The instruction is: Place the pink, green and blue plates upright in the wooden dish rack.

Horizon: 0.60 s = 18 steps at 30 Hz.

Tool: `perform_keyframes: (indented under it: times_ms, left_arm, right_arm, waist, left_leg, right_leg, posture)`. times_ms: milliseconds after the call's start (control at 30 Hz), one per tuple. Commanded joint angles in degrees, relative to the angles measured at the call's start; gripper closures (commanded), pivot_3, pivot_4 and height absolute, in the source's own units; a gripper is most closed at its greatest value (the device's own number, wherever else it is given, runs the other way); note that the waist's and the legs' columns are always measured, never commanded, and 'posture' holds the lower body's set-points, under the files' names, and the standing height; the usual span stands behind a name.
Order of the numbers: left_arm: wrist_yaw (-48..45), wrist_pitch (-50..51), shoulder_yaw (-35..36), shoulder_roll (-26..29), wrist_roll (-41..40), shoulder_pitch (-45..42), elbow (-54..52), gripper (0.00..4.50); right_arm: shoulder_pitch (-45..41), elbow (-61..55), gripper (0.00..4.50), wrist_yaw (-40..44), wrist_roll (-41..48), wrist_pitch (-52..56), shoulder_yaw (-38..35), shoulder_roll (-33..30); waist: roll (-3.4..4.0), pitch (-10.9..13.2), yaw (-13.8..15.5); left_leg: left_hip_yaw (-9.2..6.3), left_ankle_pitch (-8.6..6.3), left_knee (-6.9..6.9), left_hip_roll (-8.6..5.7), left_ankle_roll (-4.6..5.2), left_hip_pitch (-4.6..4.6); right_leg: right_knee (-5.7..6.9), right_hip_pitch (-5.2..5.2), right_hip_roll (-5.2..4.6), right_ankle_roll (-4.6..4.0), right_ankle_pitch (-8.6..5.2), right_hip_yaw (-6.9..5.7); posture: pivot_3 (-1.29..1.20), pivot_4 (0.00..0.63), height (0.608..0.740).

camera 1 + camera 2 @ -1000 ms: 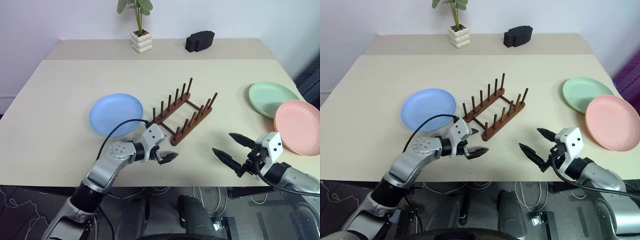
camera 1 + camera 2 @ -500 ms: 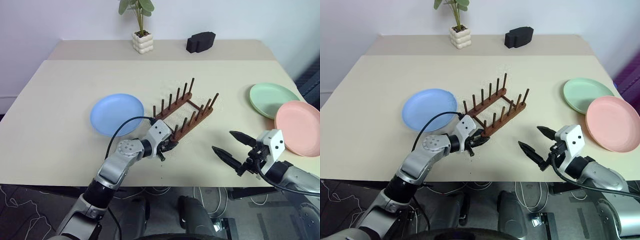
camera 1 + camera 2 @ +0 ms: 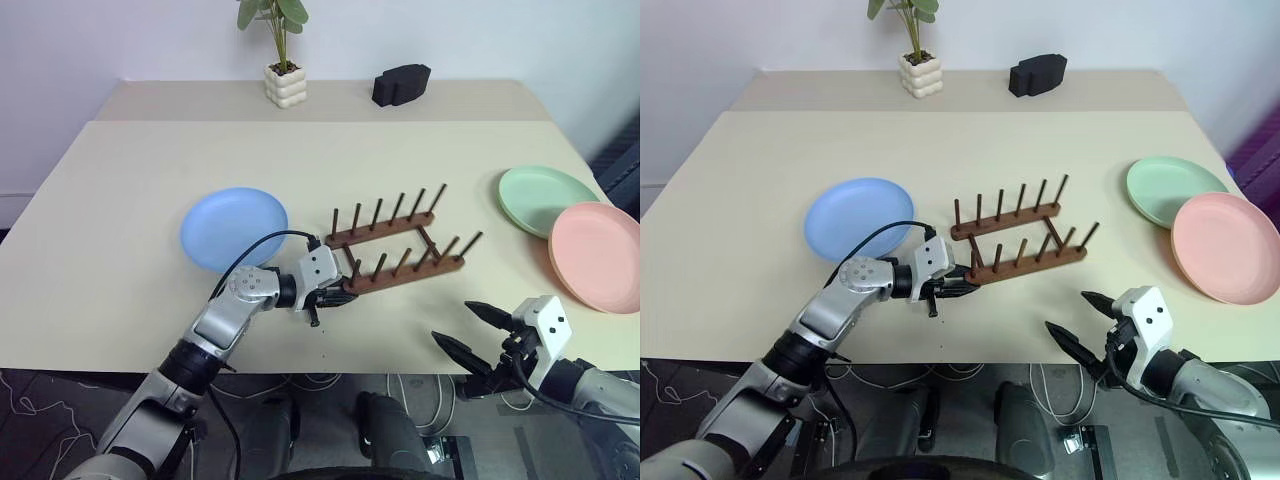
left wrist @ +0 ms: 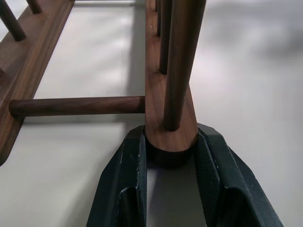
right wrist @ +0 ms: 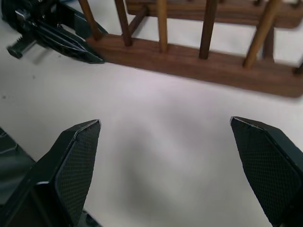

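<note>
The rack (image 3: pixel 395 250), judged stiff and light, is pinched at its rail end by the left fingers (image 4: pixel 125 179); the right fingers (image 5: pixel 75 161) are spread.

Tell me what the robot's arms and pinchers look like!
Both arms are shiny silver-grey metal with rounded joints. Each wrist has a white boxy block and a thin black cable looping over it. The left gripper and right gripper each have two pointy black fingers.

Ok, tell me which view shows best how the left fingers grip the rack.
The left wrist view: both fingers clamp the rounded end of one rail of the wooden dish rack, contact plainly visible. The head views show the left gripper at the rack's near-left corner, the contact small. The right wrist view shows it from the side.
</note>
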Motion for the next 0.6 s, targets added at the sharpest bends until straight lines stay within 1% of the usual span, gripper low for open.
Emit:
perform_keyframes:
  times_ms: [33,133,200,300,433,500,533,600]
  left_arm:
    - [-9.2,-3.6,0.5,0.8,-3.2,-3.4,2.5,3.69]
    - [-11.0,-8.0,0.0,0.7,-0.3,-6.3,8.2,3.69]
    - [-12.3,-9.6,0.1,0.3,0.1,-7.4,10.9,3.69]
    - [-12.7,-11.2,0.4,-0.4,0.9,-8.4,13.7,3.69]
    - [-13.1,-11.5,1.0,-0.8,0.8,-8.3,14.6,3.69]
    - [-13.5,-10.7,1.4,-0.6,0.3,-7.8,13.8,2.63]
    - [-13.1,-10.1,1.7,-0.3,0.3,-7.2,12.8,2.29]
    - [-11.8,-8.7,2.3,0.3,0.4,-6.1,11.1,1.36]
  right_arm:
    - [0.7,-3.3,0.00,-0.5,-0.3,-1.5,0.3,0.9]
    - [0.9,-3.9,0.00,-1.2,-0.4,-1.5,1.1,1.5]
    - [1.1,-3.9,0.00,-1.4,-0.7,-1.7,1.5,1.8]
    - [0.6,-4.2,0.00,-2.1,-0.9,-1.3,2.2,1.9]
    - [-0.6,-4.1,0.00,-2.8,-0.7,-0.6,2.6,1.6]
    - [-0.9,-3.8,0.00,-2.7,-0.6,-0.6,2.6,1.5]
    - [-0.8,-3.4,0.00,-2.3,-0.7,-0.8,2.4,1.3]
    - [-0.4,-2.4,0.00,-1.6,-0.9,-1.2,1.7,0.9]
  waist:
    - [0.01,0.0,0.0]
    - [0.00,0.0,0.0]
    - [-0.01,0.0,0.0]
    - [0.00,0.0,0.0]
    - [-0.01,0.0,0.0]
    - [-0.01,0.0,0.0]
    - [-0.01,0.0,0.0]
    - [-0.01,0.0,0.0]
  left_leg:
    - [0.00,0.00,-0.02,0.01,0.00,0.00]
    - [0.00,0.00,-0.03,0.01,0.00,-0.04]
    - [-0.01,0.00,-0.02,0.00,0.00,-0.06]
    - [-0.02,0.00,-0.02,0.00,0.01,-0.08]
    - [-0.03,0.00,-0.01,0.00,0.01,-0.09]
    - [-0.05,0.00,-0.02,0.00,0.01,-0.09]
    - [-0.06,0.00,-0.02,0.00,0.01,-0.10]
    - [-0.06,0.00,-0.02,0.00,0.01,-0.10]
  right_leg:
    - [0.00,-0.01,0.00,0.00,0.00,0.00]
    - [0.00,-0.05,0.00,0.00,0.00,-0.01]
    - [0.00,-0.06,0.00,0.00,0.00,-0.01]
    - [-0.02,-0.06,-0.01,0.01,0.00,-0.01]
    - [-0.02,-0.06,-0.01,0.02,0.01,-0.01]
    - [-0.02,-0.06,0.00,0.02,0.00,-0.02]
    - [-0.02,-0.06,0.00,0.02,0.00,-0.02]
    - [-0.02,-0.06,0.00,0.02,0.00,-0.03]
  posture:
    - [0.00,0.150,0.736]
    - [0.00,0.150,0.736]
    - [0.00,0.150,0.736]
    - [0.00,0.150,0.736]
    - [0.00,0.150,0.736]
    - [0.00,0.150,0.736]
    - [0.00,0.150,0.736]
    - [0.00,0.150,0.736]
